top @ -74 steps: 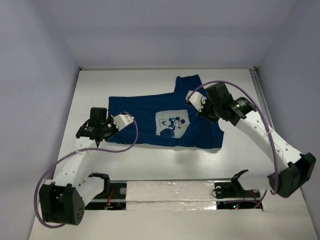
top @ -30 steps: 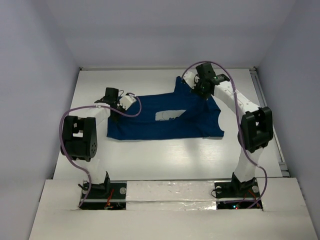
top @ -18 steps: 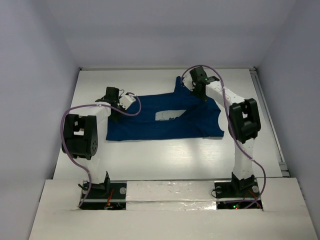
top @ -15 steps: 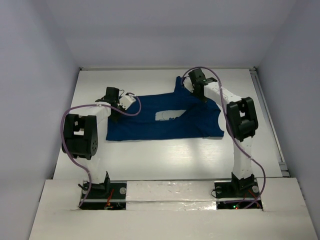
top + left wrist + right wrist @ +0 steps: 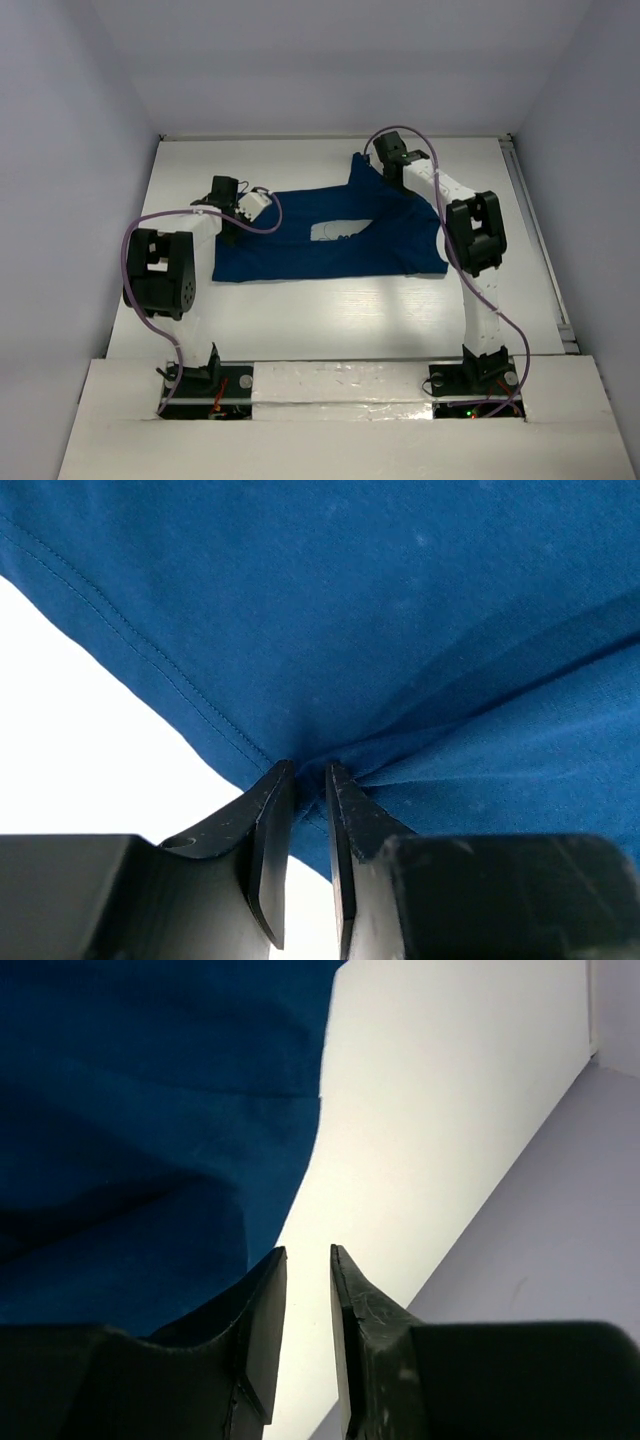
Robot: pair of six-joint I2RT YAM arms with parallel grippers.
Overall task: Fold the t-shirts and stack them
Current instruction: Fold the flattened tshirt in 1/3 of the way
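Item: t-shirt (image 5: 320, 255), dark navy blue cloth, short-sleeved.
Location: middle of the white table (image 5: 300, 320), slightly toward the far side, lying lengthwise from left to right.
Condition: partly folded. A fold runs across the middle, over the lower part of the print, and one sleeve juts out at the far right corner.
Print: whitish print (image 5: 338, 232), only a strip of which shows on the far side of the fold.
Left gripper (image 5: 307, 780): at the far left edge of the t-shirt. The jaws are clenched on a bunched pinch of the stitched hem, with creases in the cloth fanning away from the grip.
Left gripper, top view (image 5: 233, 214): low on the cloth, with the arm reaching in from the left.
Right gripper (image 5: 306, 1255): beside the cloth's edge, over bare table. The jaws are drawn close together, with only a slim gap. Table shows through the gap and there is no cloth between them.
Right gripper, top view (image 5: 386, 168): by the far right sleeve.
Cables: purple cable (image 5: 128, 255) looped along each arm.
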